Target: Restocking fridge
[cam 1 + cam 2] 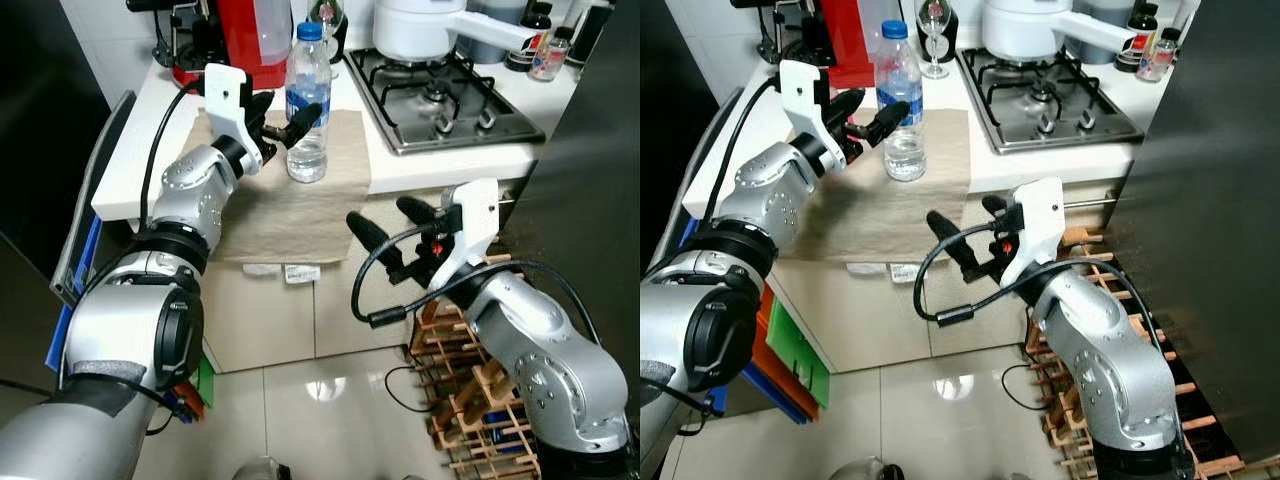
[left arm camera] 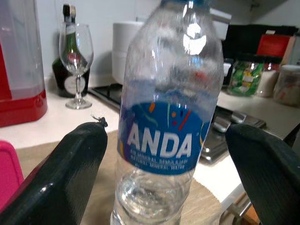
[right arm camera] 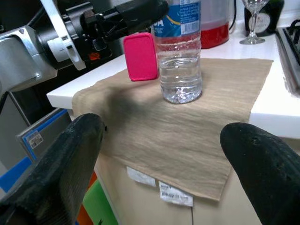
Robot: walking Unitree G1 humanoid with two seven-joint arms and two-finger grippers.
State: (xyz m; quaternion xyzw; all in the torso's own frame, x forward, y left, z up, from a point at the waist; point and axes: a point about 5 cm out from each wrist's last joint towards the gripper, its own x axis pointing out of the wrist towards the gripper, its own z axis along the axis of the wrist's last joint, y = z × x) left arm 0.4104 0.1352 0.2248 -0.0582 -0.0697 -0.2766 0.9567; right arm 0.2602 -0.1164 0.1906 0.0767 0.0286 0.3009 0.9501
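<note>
Head views: the water bottle (image 1: 308,100) stands upright on the beige cloth (image 1: 300,200) covering the surface. The left gripper (image 1: 283,118) is positioned around it, fingers spread.

Left wrist view: no contact yet; closing is judged next.

Right wrist view: the right gripper (image 3: 164,154) is released, idle.

Between my left fingers (image 2: 70,173) the water bottle (image 2: 164,117) loses its cap and base to the frame; jars (image 2: 262,82) beyond the far finger blur.
</note>
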